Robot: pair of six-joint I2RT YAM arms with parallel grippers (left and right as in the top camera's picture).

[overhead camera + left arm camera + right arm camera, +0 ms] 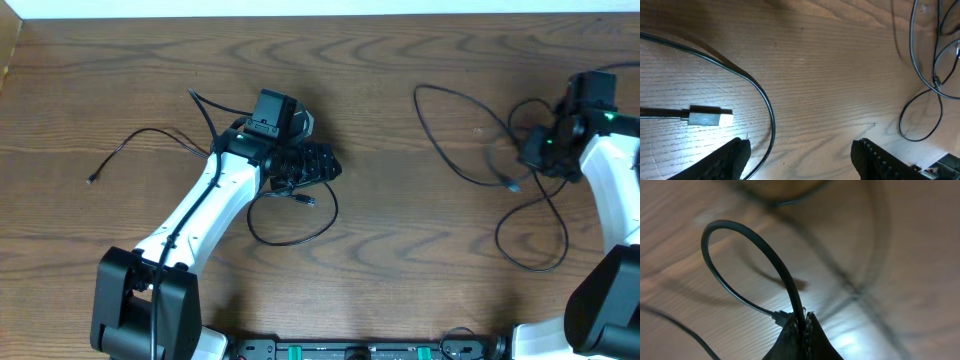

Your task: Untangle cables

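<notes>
Right gripper (802, 330) pinched shut on black cable (727, 223), at right side of table (380, 60). Left gripper (800, 150) jaws open, empty, over second cable (771, 120), plug (705, 116) beside fingertip. Cables well apart, seemingly untangled; loops left to straighten.

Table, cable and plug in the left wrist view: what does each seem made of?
Table: wood or wood-look laminate, matte; grain lines show.
Cable: dark plastic or rubber jacket, smooth, slight sheen.
Plug: probably metal tip, bright glint; grey plastic-looking body.
</notes>
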